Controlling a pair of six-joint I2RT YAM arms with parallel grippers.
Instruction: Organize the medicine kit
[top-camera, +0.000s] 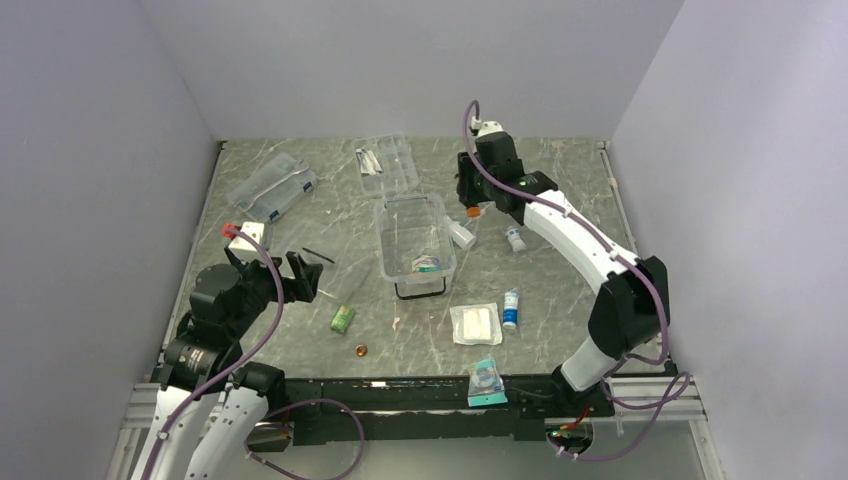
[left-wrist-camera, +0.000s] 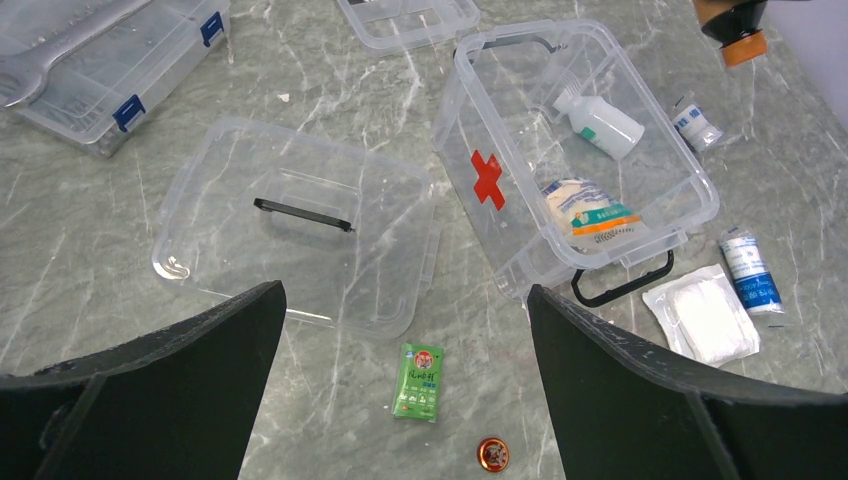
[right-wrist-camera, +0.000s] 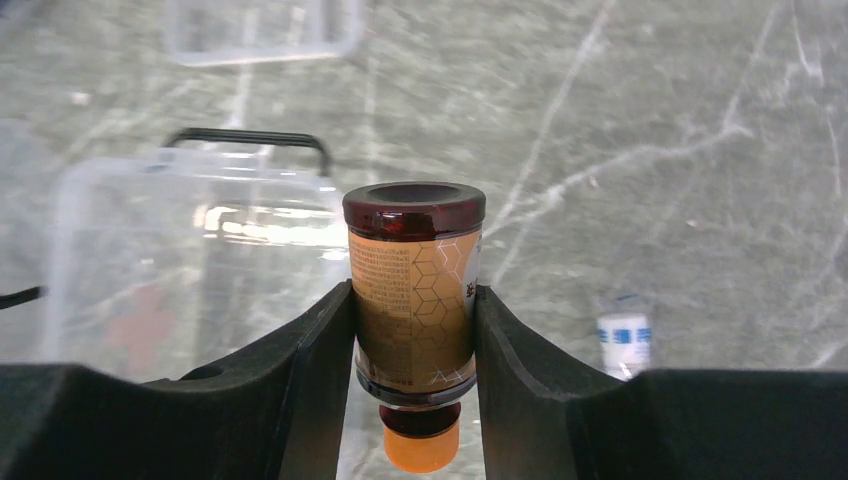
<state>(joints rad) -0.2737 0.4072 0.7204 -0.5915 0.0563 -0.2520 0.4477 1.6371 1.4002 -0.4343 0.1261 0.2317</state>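
Well left of the medicine kit (left-wrist-camera: 487, 180), the left gripper (left-wrist-camera: 402, 300) hovers with its fingers spread wide; the kit's clear lid (left-wrist-camera: 300, 230) lies flat on the counter (top-camera: 560, 250) just left of it; the kit stands open mid-counter; just right of it, the right gripper (right-wrist-camera: 413, 330) is clamped on a cap-down amber bottle (right-wrist-camera: 413, 290).

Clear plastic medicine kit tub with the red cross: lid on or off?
Off. The clear tub stands open; its clear lid lies flat on the table beside it.
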